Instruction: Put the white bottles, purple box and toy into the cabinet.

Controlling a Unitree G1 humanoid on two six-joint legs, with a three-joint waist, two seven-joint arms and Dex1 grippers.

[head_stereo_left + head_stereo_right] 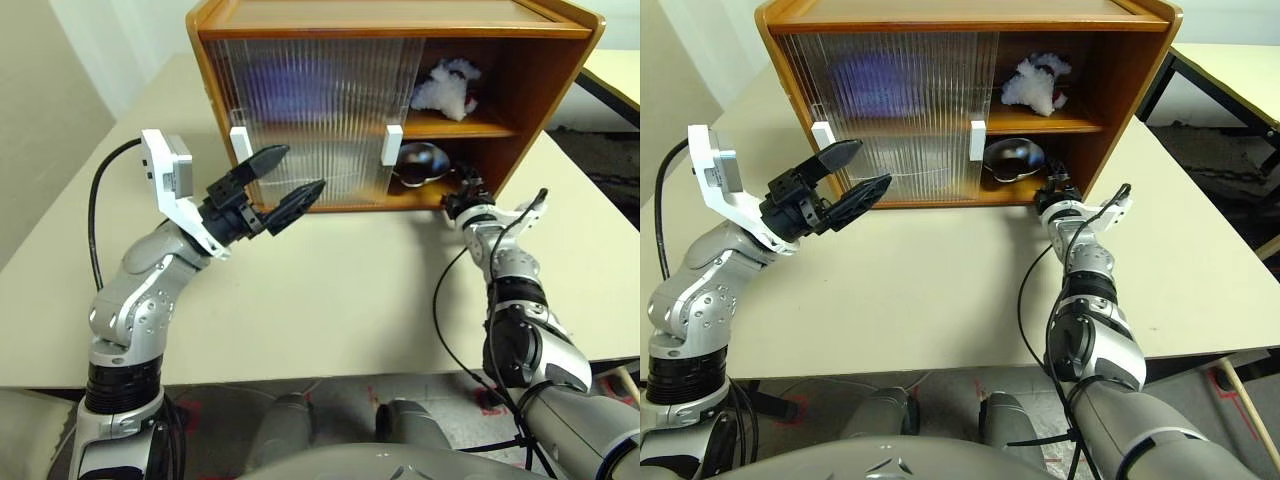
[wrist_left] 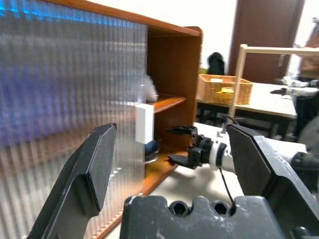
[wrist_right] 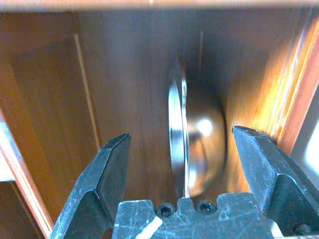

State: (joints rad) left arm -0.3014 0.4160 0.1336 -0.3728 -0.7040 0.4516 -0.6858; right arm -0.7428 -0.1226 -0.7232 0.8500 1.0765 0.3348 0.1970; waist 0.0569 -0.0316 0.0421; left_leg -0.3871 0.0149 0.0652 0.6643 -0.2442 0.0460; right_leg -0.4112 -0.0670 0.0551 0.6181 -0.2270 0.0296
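Resting on the cabinet's (image 1: 560, 70) upper shelf, above my right fingers (image 1: 466, 190), the toy (image 1: 446, 88) sits stowed; purple box (image 1: 290, 80) blurs behind the doors beyond my left fingers (image 1: 285, 182); both pairs spread wide, empty; a metal bowl (image 3: 197, 144) lies just ahead of the right pair.

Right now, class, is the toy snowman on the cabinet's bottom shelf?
No, the toy sits on the cabinet's middle shelf, above the metal bowl.
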